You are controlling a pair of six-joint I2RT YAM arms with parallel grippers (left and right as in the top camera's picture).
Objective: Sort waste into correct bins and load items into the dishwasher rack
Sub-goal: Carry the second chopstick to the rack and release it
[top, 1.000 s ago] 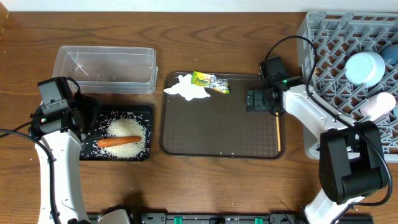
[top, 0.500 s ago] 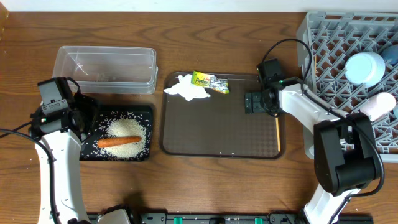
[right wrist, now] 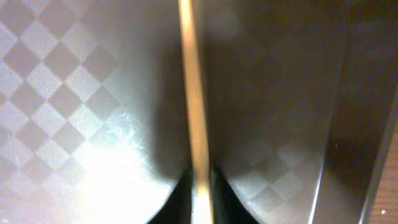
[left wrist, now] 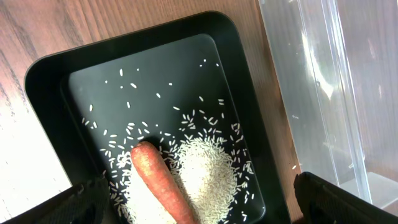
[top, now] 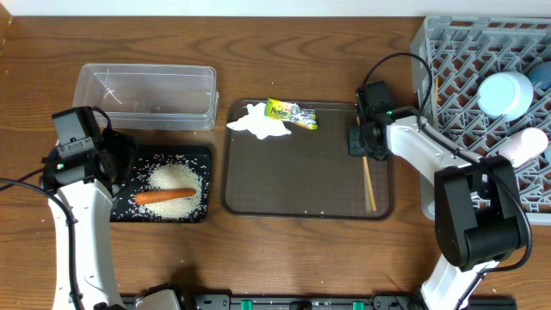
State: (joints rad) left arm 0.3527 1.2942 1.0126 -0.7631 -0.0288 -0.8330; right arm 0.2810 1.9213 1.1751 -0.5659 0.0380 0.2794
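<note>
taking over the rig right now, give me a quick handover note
Left gripper: open, over the black tray.
Right gripper: shut on a chopstick at the brown tray's right side.
Done: rice and carrot in the black tray; light-blue cup and white cup in the rack.
Left: rack the chopstick; bin the tissue and wrapper, both at the brown tray's far edge.
</note>
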